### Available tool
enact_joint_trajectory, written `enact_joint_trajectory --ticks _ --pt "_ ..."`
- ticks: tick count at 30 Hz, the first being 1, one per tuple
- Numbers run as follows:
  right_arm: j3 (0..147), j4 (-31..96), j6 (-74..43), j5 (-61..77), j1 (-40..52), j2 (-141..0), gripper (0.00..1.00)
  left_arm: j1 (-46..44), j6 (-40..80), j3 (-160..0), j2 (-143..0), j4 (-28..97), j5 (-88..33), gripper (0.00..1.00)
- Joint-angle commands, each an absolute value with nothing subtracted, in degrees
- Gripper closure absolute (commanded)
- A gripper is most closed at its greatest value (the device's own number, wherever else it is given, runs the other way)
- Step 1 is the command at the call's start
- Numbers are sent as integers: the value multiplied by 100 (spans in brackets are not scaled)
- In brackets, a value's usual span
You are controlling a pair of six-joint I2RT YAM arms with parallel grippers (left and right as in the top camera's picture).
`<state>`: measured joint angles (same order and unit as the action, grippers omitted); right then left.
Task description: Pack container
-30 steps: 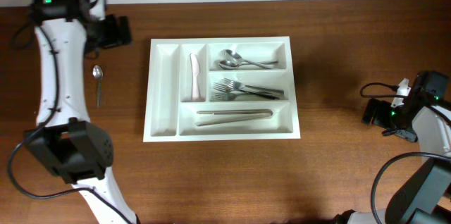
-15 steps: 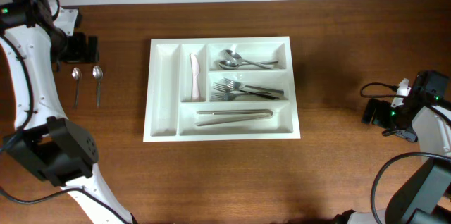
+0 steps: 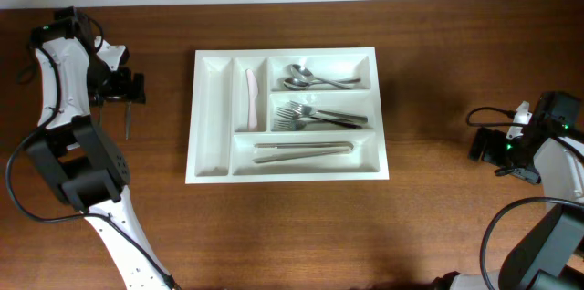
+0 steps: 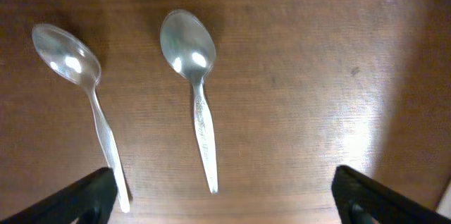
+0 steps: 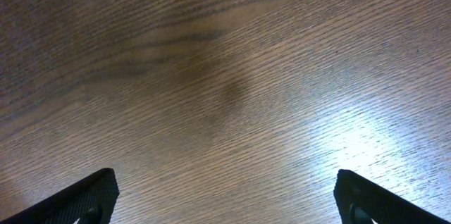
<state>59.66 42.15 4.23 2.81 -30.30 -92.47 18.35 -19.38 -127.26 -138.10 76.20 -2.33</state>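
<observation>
- swung down from the far corner of the table [image 3: 292, 235] a second ago, my left pincer [image 3: 123, 87] now hangs low over two loose spoons; my right pincer [image 3: 484, 144] has not shifted.
- my left pincer is spread wide and pinches nothing. the nearer spoon [image 4: 199, 104] lies flat between my fingers, bowl away from me and handle tip toward me. the outer spoon [image 4: 67, 56] lies slanted beside it, its handle end just beside one finger.
- my right pincer is spread wide too, with only bare wood under it.
- the container [image 3: 212, 117] sits flat on the table, off to the right of my left pincer and well apart from it. it lies between my two pincers, nearer the left one.
- three of its long compartments and one narrow one already hold cutlery; the narrow one closest to my left pincer is bare.
- i judge the container to be light, stiff, slick plastic. it may slide if nudged, so i would not lift it; if i must steady it, i would take a side wall at the rim.
- the spoons look thin, hard and slippery, and they lie flush with the wood. i would close across the narrow neck or mid-handle of the nearer spoon, fingertips pressed to the table, since the rounded bowl would likely squirt out.
</observation>
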Motion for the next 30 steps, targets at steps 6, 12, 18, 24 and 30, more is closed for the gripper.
enact_joint_trajectory --ticks 6,12,18,24,30 --pt "5953 4215 357 231 -3041 -9150 1 1839 -1872 -12726 -14042 7634 -276 8" --pt "5953 4215 357 231 -3041 -9150 1 1839 -1870 -12724 -14156 7640 -276 11" --pt "5953 4215 357 231 -3041 -9150 1 1839 -1737 -12722 -14363 7675 -276 11" --pt "5953 4215 357 231 -3041 -9150 1 1839 -1739 -12722 -14411 7638 -270 11" --pt "5953 4215 357 231 -3041 -9150 1 1839 -1719 -12722 -14416 7520 -255 19"
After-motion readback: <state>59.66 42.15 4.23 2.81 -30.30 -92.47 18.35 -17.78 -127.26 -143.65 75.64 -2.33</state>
